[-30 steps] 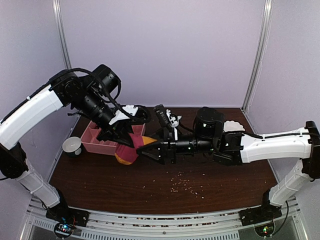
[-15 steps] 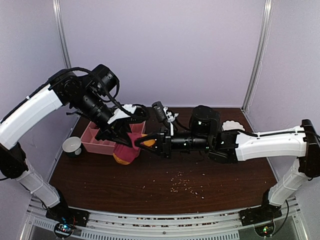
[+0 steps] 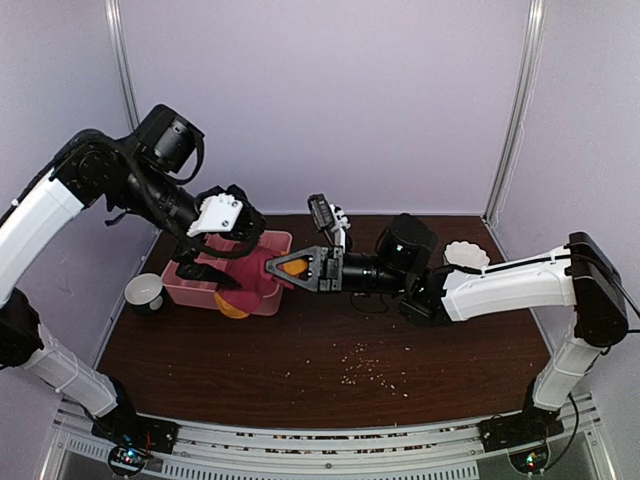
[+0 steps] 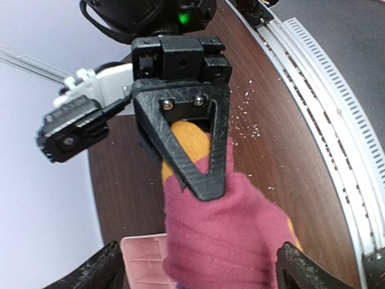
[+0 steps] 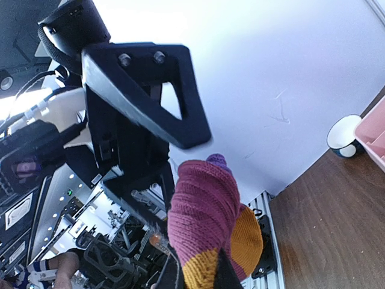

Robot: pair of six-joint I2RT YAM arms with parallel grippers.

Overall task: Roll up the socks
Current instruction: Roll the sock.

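Note:
The socks are one bundle of dark red, orange and purple knit, held above the table beside the pink tray. My right gripper reaches in from the right and is shut on the bundle's orange end. In the right wrist view the socks bulge out from my right gripper. My left gripper stands open on the bundle's left. In the left wrist view the socks lie between the wide-apart tips of my left gripper, which do not touch them.
The pink tray has compartments and sits at the table's left. A white cup stands left of it, and a white fluted dish at the back right. Crumbs are scattered near the table's front middle.
My left gripper has let go of the socks, opened wide and drawn back to the left. My right gripper has shut on the bundle.

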